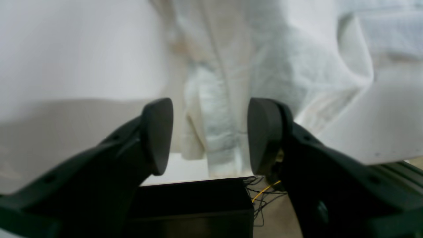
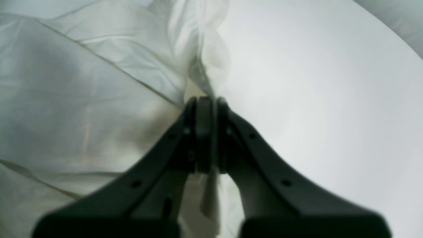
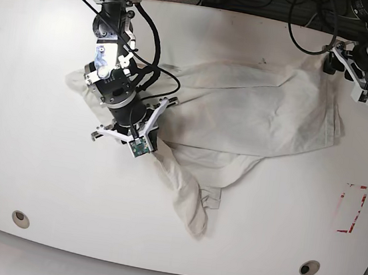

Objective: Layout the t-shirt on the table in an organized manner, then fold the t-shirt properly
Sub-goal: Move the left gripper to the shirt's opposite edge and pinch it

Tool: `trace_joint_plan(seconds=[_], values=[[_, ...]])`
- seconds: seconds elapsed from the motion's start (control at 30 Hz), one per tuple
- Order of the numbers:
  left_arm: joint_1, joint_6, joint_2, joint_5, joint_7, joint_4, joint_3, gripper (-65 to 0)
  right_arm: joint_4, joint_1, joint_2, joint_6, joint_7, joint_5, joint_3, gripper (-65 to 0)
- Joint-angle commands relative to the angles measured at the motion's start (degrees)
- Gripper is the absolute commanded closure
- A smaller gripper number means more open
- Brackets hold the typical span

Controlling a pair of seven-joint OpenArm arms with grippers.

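Closest in the right wrist view, the right gripper [image 2: 206, 109] has its two dark fingers pressed together on a pinched fold of the t-shirt [image 2: 99, 99], which bunches up just beyond the fingertips and spreads in broad creased sheets to one side of them. On the other side of the fingers lies bare glossy table [image 2: 314, 99].

From above, that same gripper [image 3: 144, 141] sits near the middle of the table [image 3: 27, 158], with the t-shirt [image 3: 253, 119] trailing from it in two directions: a twisted tail runs toward the near edge, and the wider body stretches across to the far corner. A red tape rectangle [image 3: 351, 208] lies well apart from the cloth, near one grey grommet hole [image 3: 309, 267]; the other grommet hole [image 3: 20, 218] sits at the opposite near corner.

At the far corner the left gripper [image 3: 350, 67] hangs just beside the shirt's edge. Its wrist view shows the left gripper [image 1: 210, 135] partly open, holding nothing, with a hanging ridge of the t-shirt [image 1: 218, 132] seen between the pads, beyond them.
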Motion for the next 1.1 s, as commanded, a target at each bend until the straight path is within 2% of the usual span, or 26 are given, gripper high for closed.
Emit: trace_joint_plan(seconds=[0.0,0.43,0.53,0.67,0.9,0.97,1.07], values=[[0.1,-0.08,-0.93,0.17,-0.69,0.52,0.94,-33.8,0.89,0.85,-0.09,-0.02,1.67,0.45,0.13,0.0],[-0.25,-0.08,-1.89,1.67,-0.69,-7.57,2.61,-32.6,0.89,0.85,-0.09,-0.02,1.67,0.45,0.22,0.0],[-0.43,-0.08,-2.6,1.58,-0.69,-9.15,3.14,-27.5,0.89,0.85,-0.09,-0.02,1.67,0.45,0.3,0.0],[-1.4,-0.08,-2.68,1.58,-0.69,-10.74,4.55,-16.4,0.89,0.85,-0.09,-0.02,1.67,0.45,0.39,0.0],[-1.83,-0.08,-2.68,1.58,-0.6,-9.59,4.72,-3.3,0.89,0.85,-0.09,-0.02,1.67,0.45,0.39,0.0],[-1.83,-0.08,-2.68,1.58,-0.6,-8.54,4.72,-0.1,0.89,0.85,-0.09,-0.02,1.67,0.45,0.3,0.0],[-1.83,-0.08,-2.68,1.58,-0.6,-6.16,4.72,0.0,0.98,0.85,-0.09,-0.02,1.67,0.45,0.3,0.0]])
